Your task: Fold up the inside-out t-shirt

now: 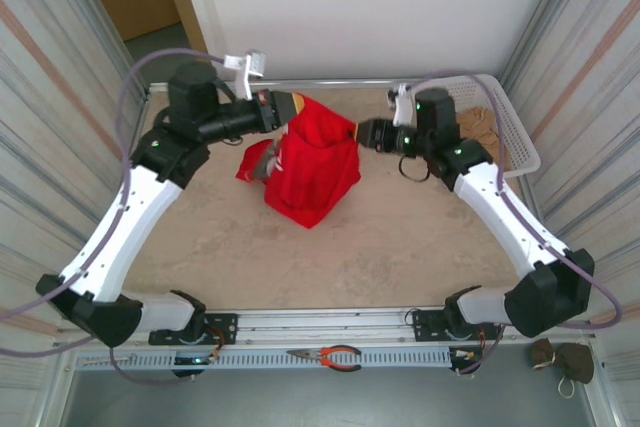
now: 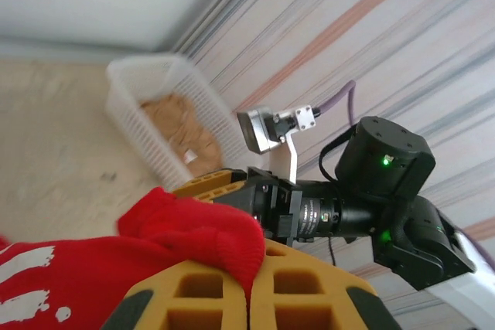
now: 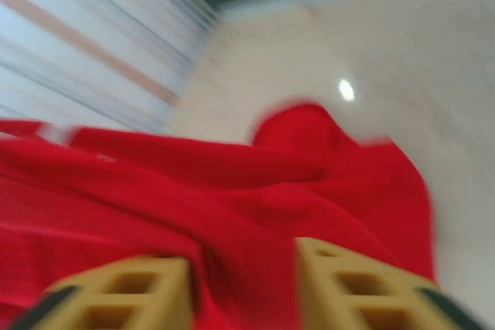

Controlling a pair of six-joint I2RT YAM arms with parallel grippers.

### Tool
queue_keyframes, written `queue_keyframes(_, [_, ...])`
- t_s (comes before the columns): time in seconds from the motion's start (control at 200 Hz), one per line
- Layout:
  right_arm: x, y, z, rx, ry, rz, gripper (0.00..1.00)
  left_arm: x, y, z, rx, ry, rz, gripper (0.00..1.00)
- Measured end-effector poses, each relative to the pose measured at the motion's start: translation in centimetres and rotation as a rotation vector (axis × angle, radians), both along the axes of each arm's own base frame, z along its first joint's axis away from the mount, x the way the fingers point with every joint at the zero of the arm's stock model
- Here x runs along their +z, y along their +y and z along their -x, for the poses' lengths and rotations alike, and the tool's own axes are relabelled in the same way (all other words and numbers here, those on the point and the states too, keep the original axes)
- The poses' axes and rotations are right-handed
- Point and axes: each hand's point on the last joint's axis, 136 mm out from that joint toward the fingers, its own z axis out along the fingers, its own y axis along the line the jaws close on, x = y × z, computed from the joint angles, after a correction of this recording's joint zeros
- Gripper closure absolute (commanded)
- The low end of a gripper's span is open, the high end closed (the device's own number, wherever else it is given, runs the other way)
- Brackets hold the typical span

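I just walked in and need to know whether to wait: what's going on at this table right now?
Two robot arms are working on a bright red inside-out t-shirt. The left tool is clamped on one upper edge, and the right tool has fabric between its fingers at the other side. The shirt hangs bunched between them, its lower end on the table. No fold is laid flat yet. A tan garment sits in the white basket at the far right.

— Left arm?
— Stretched forward, wrist level, left gripper clamped tight on the t-shirt.
— Right?
— Elbow bent, right gripper facing the left one, fingers opening on the same cloth.
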Motion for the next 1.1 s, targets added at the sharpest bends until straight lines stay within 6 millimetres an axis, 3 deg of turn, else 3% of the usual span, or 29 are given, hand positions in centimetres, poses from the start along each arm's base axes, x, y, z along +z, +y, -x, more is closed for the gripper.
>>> queue_keyframes(0.07, [-4.5,-0.9,1.8,-0.024,0.082,0.074,0.39,-2.8,-0.3,-0.8,0.008,0.057,-0.035,1.00])
queue_keyframes(0.13, [-5.4,-0.4,4.1,0.005,0.074,0.117,0.39,-4.2,-0.4,-1.2,0.011,0.084,-0.053,1.00])
queue_keyframes(0.185, [-4.2,0.9,6.3,0.069,0.005,0.129,0.39,-4.5,-0.5,-1.3,0.008,0.088,-0.057,1.00])
queue_keyframes(0.266, [-0.8,2.6,9.3,0.165,-0.147,0.119,0.40,-4.2,-0.6,-1.1,-0.005,0.073,-0.053,1.00])
queue_keyframes(0.361, [2.0,3.6,11.1,0.232,-0.276,0.097,0.40,-3.9,-0.7,-0.9,-0.013,0.061,-0.049,1.00])
queue_keyframes(0.471, [3.1,4.7,10.9,0.277,-0.341,0.108,0.39,-3.6,-1.1,-0.6,-0.029,0.051,-0.044,1.00])
queue_keyframes(0.751, [2.7,9.5,7.5,0.400,-0.353,0.155,0.43,-3.3,-1.3,-0.4,-0.047,0.042,-0.034,1.00])
queue_keyframes(0.807, [2.0,10.4,7.1,0.434,-0.338,0.156,0.51,-3.3,-1.3,-0.4,-0.047,0.041,-0.034,1.00])
queue_keyframes(0.937, [-1.5,11.9,7.1,0.501,-0.258,0.162,1.00,-2.6,-1.0,-1.4,-0.033,0.034,-0.029,1.00])
queue_keyframes(1.047, [-4.2,11.8,7.3,0.521,-0.188,0.159,1.00,-2.4,-0.8,-4.6,-0.009,0.029,-0.034,1.00])
queue_keyframes(1.097, [-4.4,11.4,6.5,0.492,-0.171,0.136,1.00,-3.0,-0.8,-6.6,0.000,0.047,-0.043,0.81])
